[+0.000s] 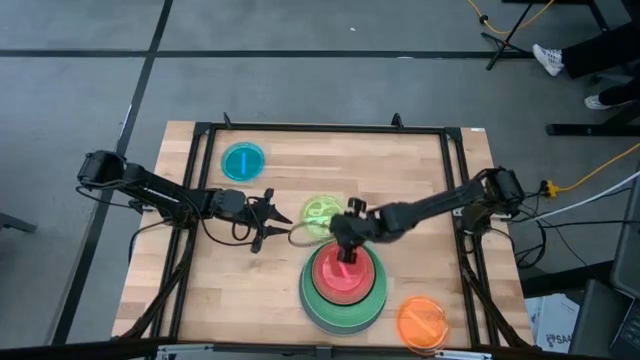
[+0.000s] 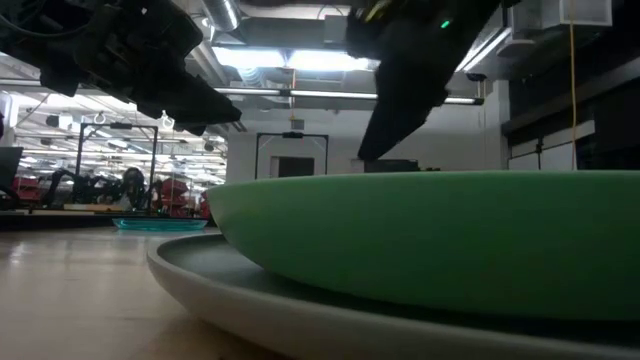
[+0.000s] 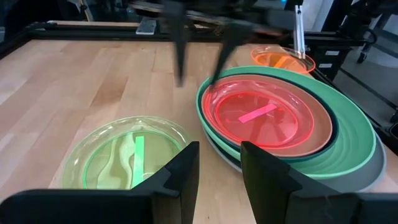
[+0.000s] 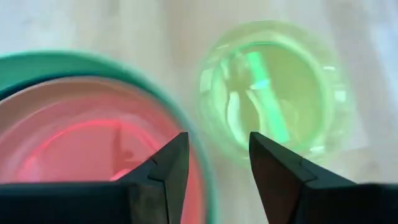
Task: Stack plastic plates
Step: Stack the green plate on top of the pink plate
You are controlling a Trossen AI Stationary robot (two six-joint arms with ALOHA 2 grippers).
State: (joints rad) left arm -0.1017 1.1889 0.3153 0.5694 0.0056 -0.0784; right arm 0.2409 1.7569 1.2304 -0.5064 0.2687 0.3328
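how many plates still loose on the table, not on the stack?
3: cyan plate at the far left corner, lime plate beside the stack by the left gripper, orange plate at the near right edge. None seems hidden.

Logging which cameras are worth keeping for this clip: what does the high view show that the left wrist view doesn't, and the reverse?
Only the high view shows the small cyan round plastic plate near the table's far left corner, and both whole arms.

Only the left wrist view shows the left gripper close up, fingers apart, pointing between the lime-patterned clear plate and the stack.

Both show the pink translucent plate topping the stack on the large mint green plate, the orange translucent plate, and the right gripper, open above the stack.
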